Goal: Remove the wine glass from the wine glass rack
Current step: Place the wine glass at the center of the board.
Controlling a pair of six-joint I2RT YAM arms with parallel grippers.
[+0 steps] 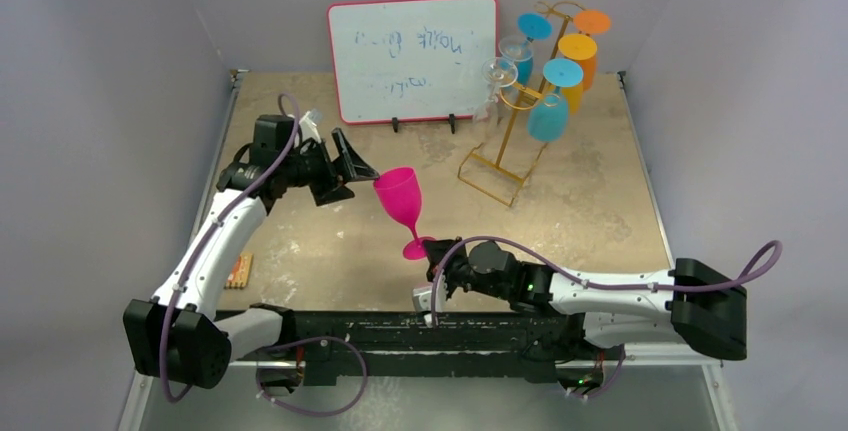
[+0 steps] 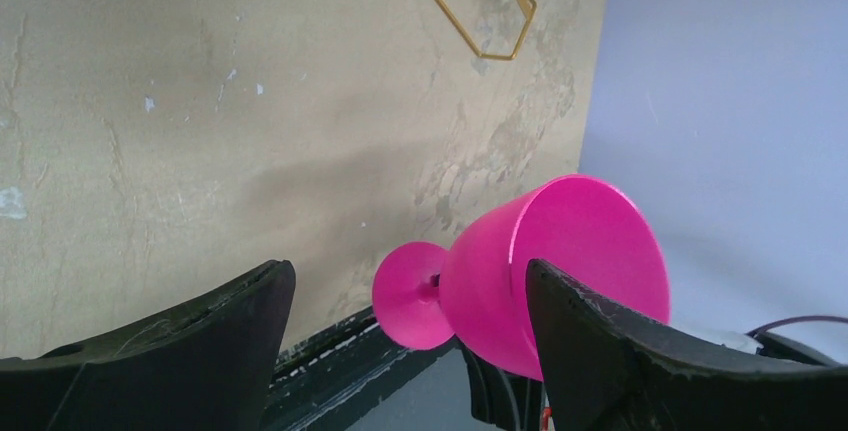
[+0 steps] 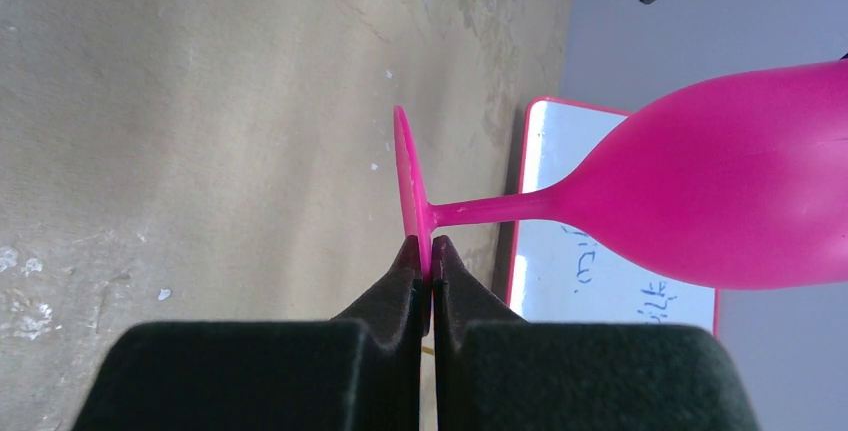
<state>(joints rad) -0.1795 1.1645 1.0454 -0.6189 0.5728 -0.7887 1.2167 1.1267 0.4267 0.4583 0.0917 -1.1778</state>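
1. The glossy pink plastic wine glass (image 1: 400,196) is being held off the thin gold wire wine glass rack (image 1: 507,141), well apart from it, above the middle of the tabletop (image 1: 300,241) and leaning over.
2. Its flat round foot is being pinched at the rim by the closed right hand (image 3: 431,251); the foot is being held clear of the tabletop.
3. The left hand (image 1: 350,173) is being kept spread wide just beside the flared bowl, gripping nothing; contact between one finger and the bowl cannot be judged.
4. The removal is being judged as done, with the handover of the glass to the left hand coming next.
5. The glass is being shown as smooth and opaque, with a slim stem and a tapered bowl.
6. Blue glasses (image 1: 548,116), orange glasses (image 1: 578,51) and two clear glasses (image 1: 500,71) are being carried upside down on the rack's curled hooks.
7. The tabletop is being seen as beige, worn and blotchy; a red-framed whiteboard (image 1: 412,56) is being propped at its far edge.
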